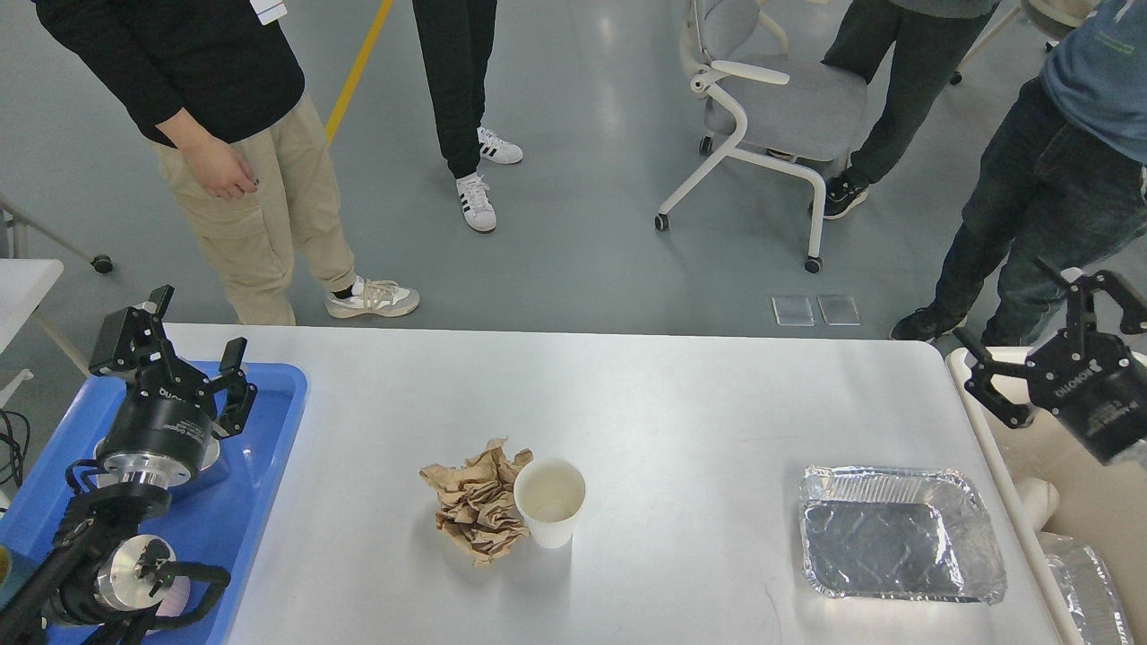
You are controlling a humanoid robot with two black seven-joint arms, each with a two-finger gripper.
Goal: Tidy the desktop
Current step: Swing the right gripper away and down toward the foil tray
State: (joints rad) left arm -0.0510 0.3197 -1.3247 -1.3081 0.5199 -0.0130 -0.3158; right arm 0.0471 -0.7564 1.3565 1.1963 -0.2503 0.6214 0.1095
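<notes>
My left gripper (170,345) hangs over the blue tray (269,430) at the bench's left edge, jaws spread and holding nothing. My right gripper (1044,358) is out past the right edge of the bench (699,394), above the cream bin (1057,466), jaws also wide apart and empty.

Three things are left on the white top. A crumpled brown paper (475,506) sits left of centre, and a white paper cup (549,502) stands upright touching its right side. A foil tray (896,533) lies flat near the right edge, close to the bin.

I judge the tidying only partly done: what looks like foil shows in the bin, but these three remain.

The foil tray is the natural next pick for the right arm. I would come down on its near or far rim, one finger inside and one outside, and close gently, since thin foil buckles easily. Then lift it level and carry it the short way over the bin.

For the paper and cup, the risk is knocking the cup over while reaching for the paper. I would take the cup first, pinching its wall from above on the side away from the paper. The cup looks empty, though I cannot be sure.
</notes>
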